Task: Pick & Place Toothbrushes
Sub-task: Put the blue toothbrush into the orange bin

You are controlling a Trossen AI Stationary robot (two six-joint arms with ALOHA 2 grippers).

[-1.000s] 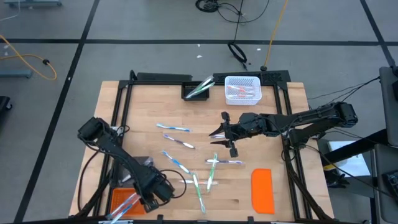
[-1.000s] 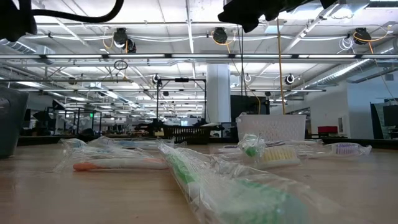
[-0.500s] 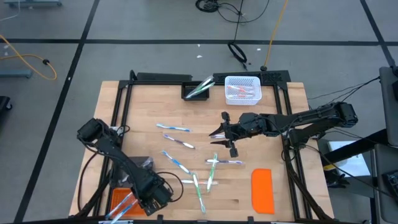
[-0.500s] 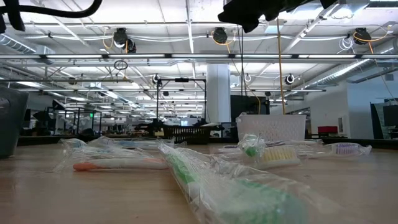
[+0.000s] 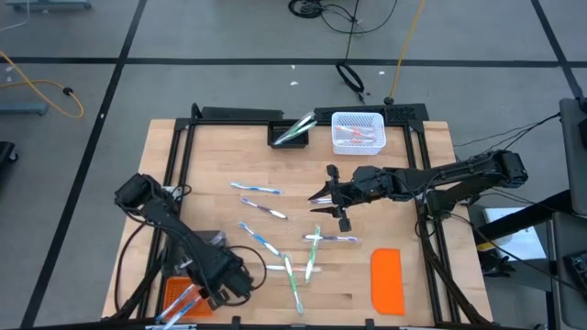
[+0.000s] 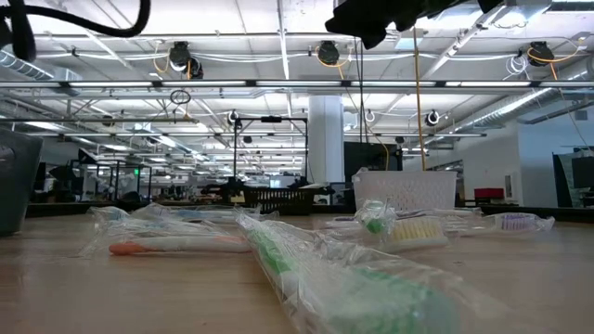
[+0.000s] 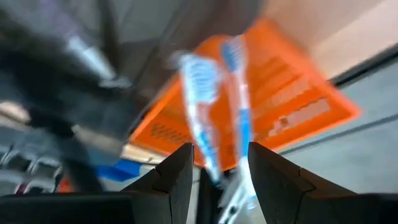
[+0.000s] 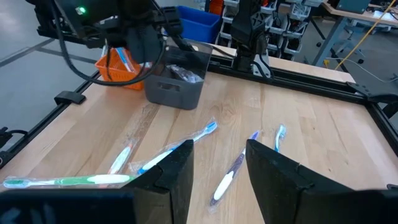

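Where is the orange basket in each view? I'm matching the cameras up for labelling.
High view: orange basket in the picture's bottom left.
Low view: not in it.
Left wrist view: fills the middle.
Right wrist view: at the far corner, beside the grey bin.
Shared landmark: the blue toothbrushes at the basket, seen in all three.

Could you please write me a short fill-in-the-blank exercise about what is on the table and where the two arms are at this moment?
1. The flat lid lying near the table's front right corner is ____ in colour.
2. The left tool is over an orange ____ with blue toothbrushes in it.
3. The white basket stands at the ____ edge of the table.
4. The right tool hovers above the table with its fingers ____.

Missing words: orange; basket; far; open
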